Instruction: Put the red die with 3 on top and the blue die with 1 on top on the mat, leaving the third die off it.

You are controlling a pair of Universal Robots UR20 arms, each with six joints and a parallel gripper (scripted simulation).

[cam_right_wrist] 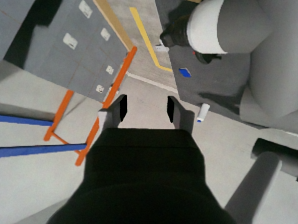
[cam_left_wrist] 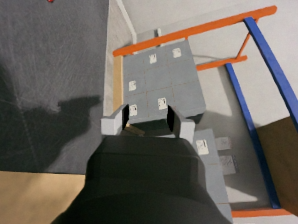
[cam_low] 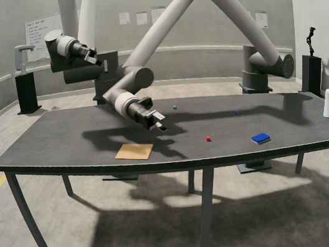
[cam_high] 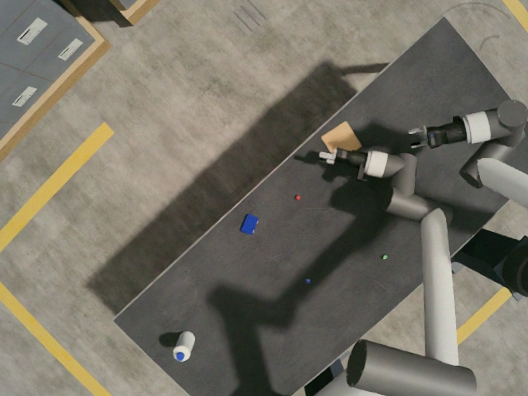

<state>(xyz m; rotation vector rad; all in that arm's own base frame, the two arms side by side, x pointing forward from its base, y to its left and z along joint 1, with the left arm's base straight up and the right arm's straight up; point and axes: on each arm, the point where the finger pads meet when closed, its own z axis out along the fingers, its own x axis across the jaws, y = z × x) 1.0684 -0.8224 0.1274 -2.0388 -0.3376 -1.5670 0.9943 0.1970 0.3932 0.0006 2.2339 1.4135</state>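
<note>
Top view: left tool, fingers apart, hangs near the table's long edge; right tool, also apart, hangs farther from it.

Light grey tubes are joined by dark grey cylindrical joints. Each black claw is preceded by a white band.
</note>
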